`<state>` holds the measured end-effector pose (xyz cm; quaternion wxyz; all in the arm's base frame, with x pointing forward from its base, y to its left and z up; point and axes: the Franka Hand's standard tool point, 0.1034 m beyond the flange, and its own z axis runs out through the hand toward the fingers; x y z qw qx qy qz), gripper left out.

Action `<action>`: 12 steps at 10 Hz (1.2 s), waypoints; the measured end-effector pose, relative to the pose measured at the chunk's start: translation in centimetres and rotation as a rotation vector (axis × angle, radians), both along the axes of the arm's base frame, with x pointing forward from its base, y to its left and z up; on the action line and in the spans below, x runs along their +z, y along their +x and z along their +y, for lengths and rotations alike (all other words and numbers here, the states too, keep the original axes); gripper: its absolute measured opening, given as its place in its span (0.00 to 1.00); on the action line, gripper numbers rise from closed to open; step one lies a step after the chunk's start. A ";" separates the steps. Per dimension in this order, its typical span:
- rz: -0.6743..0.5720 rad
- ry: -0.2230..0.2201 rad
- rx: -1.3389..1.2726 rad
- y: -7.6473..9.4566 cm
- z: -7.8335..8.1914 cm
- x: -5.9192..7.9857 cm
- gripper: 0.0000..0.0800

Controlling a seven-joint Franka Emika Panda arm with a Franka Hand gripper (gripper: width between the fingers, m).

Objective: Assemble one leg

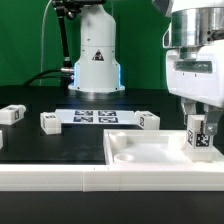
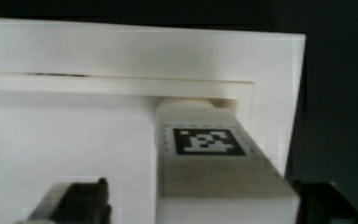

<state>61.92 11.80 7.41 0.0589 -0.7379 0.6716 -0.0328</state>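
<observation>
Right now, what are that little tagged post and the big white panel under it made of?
The leg looks like matte white plastic: smooth, square-edged, with a printed black-and-white tag on its face. The panel seems the same white plastic, judging by its moulded recessed corner and even, dull surface. Painted wood cannot be excluded.

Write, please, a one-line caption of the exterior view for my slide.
Franka gripper open around a tagged white leg standing upright at a corner of the white panel; three more legs lie on the black table.

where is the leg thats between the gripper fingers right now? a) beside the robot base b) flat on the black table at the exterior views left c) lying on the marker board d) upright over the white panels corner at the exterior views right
d: the leg stands upright between the gripper's open fingers at a corner of the white panel on the exterior view's right; its tag faces the camera.
</observation>
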 end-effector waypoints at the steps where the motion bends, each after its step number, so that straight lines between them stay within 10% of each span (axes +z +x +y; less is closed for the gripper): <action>1: -0.005 -0.010 0.078 0.1 0.0 0.1 0.76; 12: -0.049 -0.191 1.195 1.0 -0.1 0.4 0.81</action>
